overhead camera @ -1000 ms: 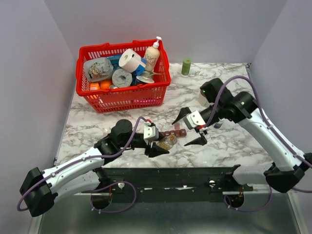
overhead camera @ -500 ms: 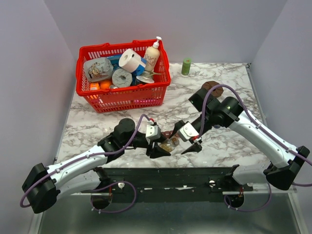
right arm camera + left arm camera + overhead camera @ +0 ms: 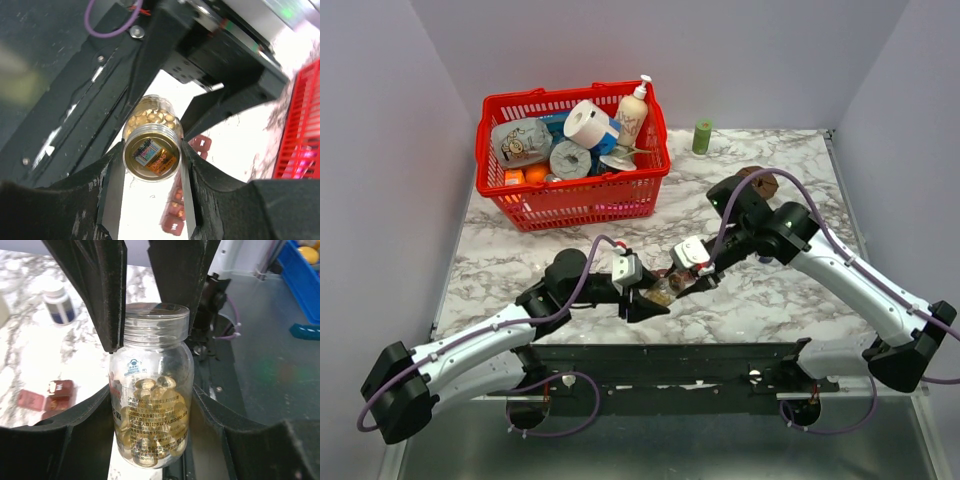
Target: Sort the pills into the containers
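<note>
Left wrist: pills (image 3: 150, 390) inside bottle (image 3: 156, 335), left hand (image 3: 151, 405) and right hand (image 3: 151, 155) tight around it.

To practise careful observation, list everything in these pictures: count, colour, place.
clear bottle: one, clear, table centre, between both grippers
pills: many, amber, inside the clear bottle
containers: one strip, maroon, on table beside bottle
white-capped bottle: one, dark, on table
green cylinder: one, green, table's far edge
brown round object: one, brown, behind right arm
basket: one, red, far left, full of goods
table: one, white marble
left gripper: one, black, gripping bottle's body
right gripper: one, black, closed on bottle's neck
</note>
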